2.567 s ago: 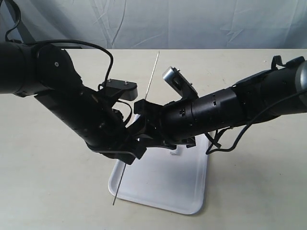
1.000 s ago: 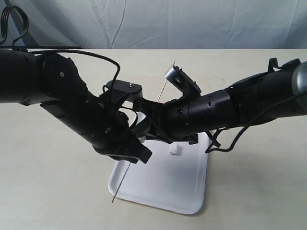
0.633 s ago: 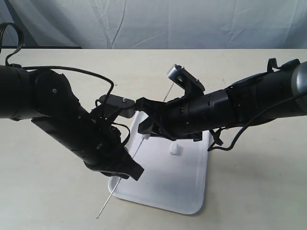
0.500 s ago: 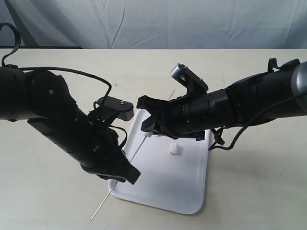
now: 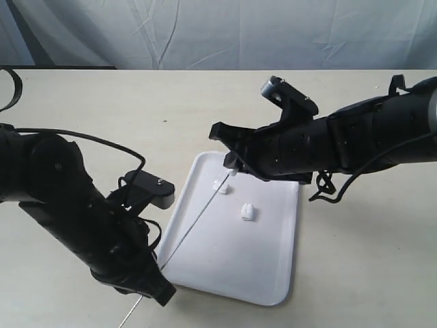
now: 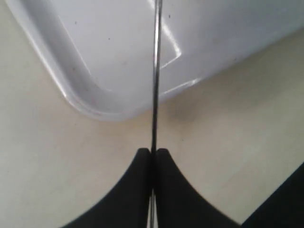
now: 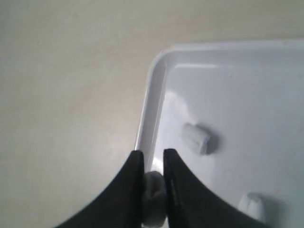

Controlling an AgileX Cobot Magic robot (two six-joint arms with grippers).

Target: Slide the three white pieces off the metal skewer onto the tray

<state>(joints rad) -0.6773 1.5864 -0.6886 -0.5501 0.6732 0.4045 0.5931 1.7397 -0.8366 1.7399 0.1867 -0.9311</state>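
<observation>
The white tray (image 5: pixel 273 273) lies between the arms. Two white pieces rest on it, one (image 5: pixel 220 184) near its far left corner and one (image 5: pixel 247 212) closer to the middle; the right wrist view shows them too (image 7: pixel 197 137) (image 7: pixel 251 206). My right gripper (image 5: pixel 231 169) (image 7: pixel 153 156) is shut on the third white piece (image 7: pixel 153 197) above the tray's rim (image 7: pixel 151 104). The metal skewer (image 5: pixel 194 222) (image 6: pixel 155 71) slants from that gripper down to my left gripper (image 5: pixel 153 277) (image 6: pixel 153 152), which is shut on it. Whether its tip is still in the third piece, I cannot tell.
Beige tabletop (image 5: pixel 369 266) surrounds the tray. A grey cloth backdrop (image 5: pixel 225 31) hangs behind the table's far edge. The bulky left arm (image 5: pixel 75 212) covers the near left; the right arm (image 5: pixel 348 140) stretches over the tray's far right.
My left arm has drawn back toward the near left, pulling the skewer with it. The right gripper has shifted right with a piece. A second piece now lies on the tray.
</observation>
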